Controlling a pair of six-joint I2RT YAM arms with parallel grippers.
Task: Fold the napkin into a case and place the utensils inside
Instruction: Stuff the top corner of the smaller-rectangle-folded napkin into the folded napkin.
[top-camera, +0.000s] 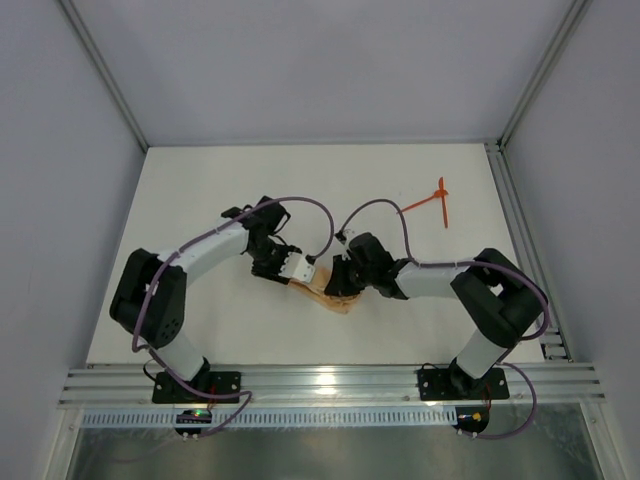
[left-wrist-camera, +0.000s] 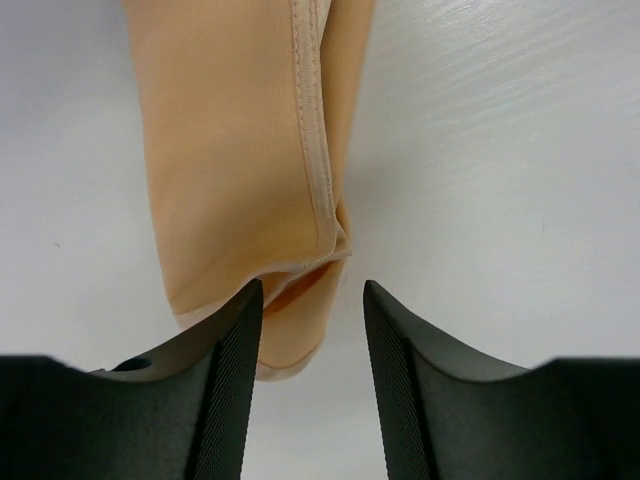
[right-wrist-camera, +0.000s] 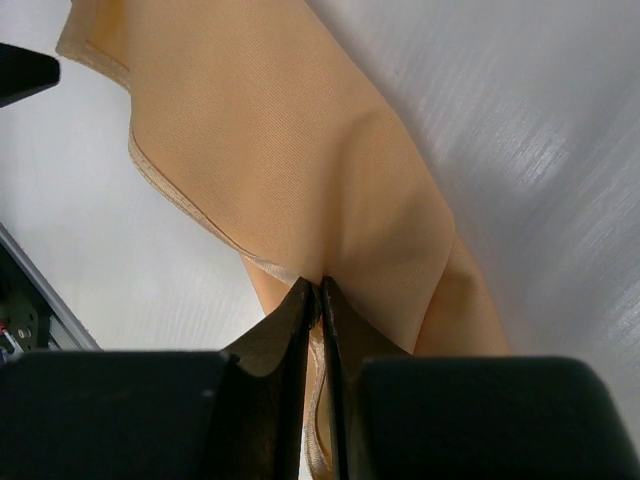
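The peach-orange napkin (top-camera: 333, 299) lies folded into a narrow strip on the table between my two grippers. In the left wrist view the napkin (left-wrist-camera: 235, 150) runs away from me, and its near end lies by the left finger (left-wrist-camera: 235, 340). My left gripper (left-wrist-camera: 310, 295) is open and holds nothing; it also shows in the top view (top-camera: 308, 276). My right gripper (right-wrist-camera: 320, 288) is shut on a fold of the napkin (right-wrist-camera: 300, 150) and pinches its hemmed edge; it also shows in the top view (top-camera: 340, 284). The two orange-red utensils (top-camera: 432, 203) lie crossed at the far right.
The white table (top-camera: 200, 190) has grey walls on three sides. A metal rail (top-camera: 320, 385) runs along the near edge by the arm bases. The left gripper's dark tip (right-wrist-camera: 25, 72) shows at the upper left of the right wrist view.
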